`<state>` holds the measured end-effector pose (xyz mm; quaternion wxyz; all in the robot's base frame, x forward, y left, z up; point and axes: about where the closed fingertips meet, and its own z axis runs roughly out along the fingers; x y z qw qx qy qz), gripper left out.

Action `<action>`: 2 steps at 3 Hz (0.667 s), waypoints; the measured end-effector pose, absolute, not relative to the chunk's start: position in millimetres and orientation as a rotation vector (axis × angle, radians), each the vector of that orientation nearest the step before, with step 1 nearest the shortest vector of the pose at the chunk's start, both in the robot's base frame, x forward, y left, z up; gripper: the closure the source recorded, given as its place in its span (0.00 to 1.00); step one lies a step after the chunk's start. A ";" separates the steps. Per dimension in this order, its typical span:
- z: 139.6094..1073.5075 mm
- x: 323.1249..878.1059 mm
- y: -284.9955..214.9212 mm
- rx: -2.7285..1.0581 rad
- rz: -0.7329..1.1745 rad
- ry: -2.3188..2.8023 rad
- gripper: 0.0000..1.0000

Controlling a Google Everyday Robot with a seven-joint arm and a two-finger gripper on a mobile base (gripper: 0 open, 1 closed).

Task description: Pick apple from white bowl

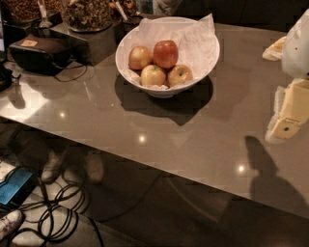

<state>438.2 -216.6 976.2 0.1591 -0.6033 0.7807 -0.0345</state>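
so, the bowl (126,67) sits on the table (145,130), lined with crumpled white paper (195,41) that stands up past the rim at the bowl's back right. 4 apples lie in the bowl, packed together and touching their neighbours.

the apple (165,53) is the deep red one at the back of the bowl. it is the biggest of the 4, rests against the paper and sits a little higher than the 2 in front. just left of it, touching, is the blushed apple (140,57), paler with a red flush. by the bowl's front wall lie the left green apple (153,75) and the right green apple (179,75), side by side.

the gripper (288,123) hangs well to the right of the bowl, over the table and nearer the table's front edge than the bowl is. it is well apart from the bowl and from every apple. the picture's right edge cuts it off, and whether it is spread or closed does not show. the white arm (298,46) rises above it, also well right of the bowl. a dark shadow (263,161) lies on the table in front of the bowl and to its right.

behind and left of the bowl stand the nut jars (87,14), and further left a black case (38,52). far in front of the bowl, below the table edge, cables (53,212) coil on the floor beside a white shoe (9,222).
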 end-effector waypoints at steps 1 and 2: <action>976.2 438.2 -216.6 -1.724 -0.099 2.232 0.00; 980.2 452.2 -215.4 -1.639 -0.048 2.304 0.00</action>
